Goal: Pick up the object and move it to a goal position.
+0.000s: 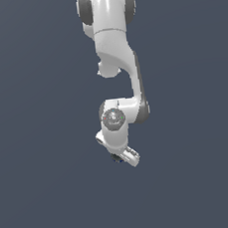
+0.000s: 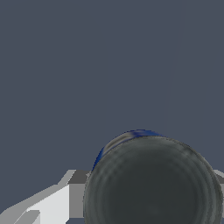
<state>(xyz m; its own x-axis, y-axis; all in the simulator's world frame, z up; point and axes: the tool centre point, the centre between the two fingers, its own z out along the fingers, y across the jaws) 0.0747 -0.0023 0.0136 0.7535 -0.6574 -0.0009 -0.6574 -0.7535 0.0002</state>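
Where the can is sitting: the can is lying right between the fingers of the gripper, filling most of the near part of the wrist view with its dark grey top; a thin strip of its blue side band is showing along the far rim. In the exterior view only a small dark patch under the hand is peeking out.
Tool state: one grey finger is pressing against the can's side, and a sliver of the other is showing at the opposite edge, so the jaws are reading as closed narrowly around the can.
Step in hand: judging by the grip, the pick-up is looking done or nearly done, and the carry is the part now running.
Next move: it is calling for a steady transfer toward the goal, keeping the squeeze firm so that the round body is not slipping or rolling out.
Hidden or unclear: no goal marker is appearing in either view; the arm's wrist is covering almost all of the can from outside; whether the can is resting on the floor or hanging clear of it is impossible to tell against the flat grey ground.
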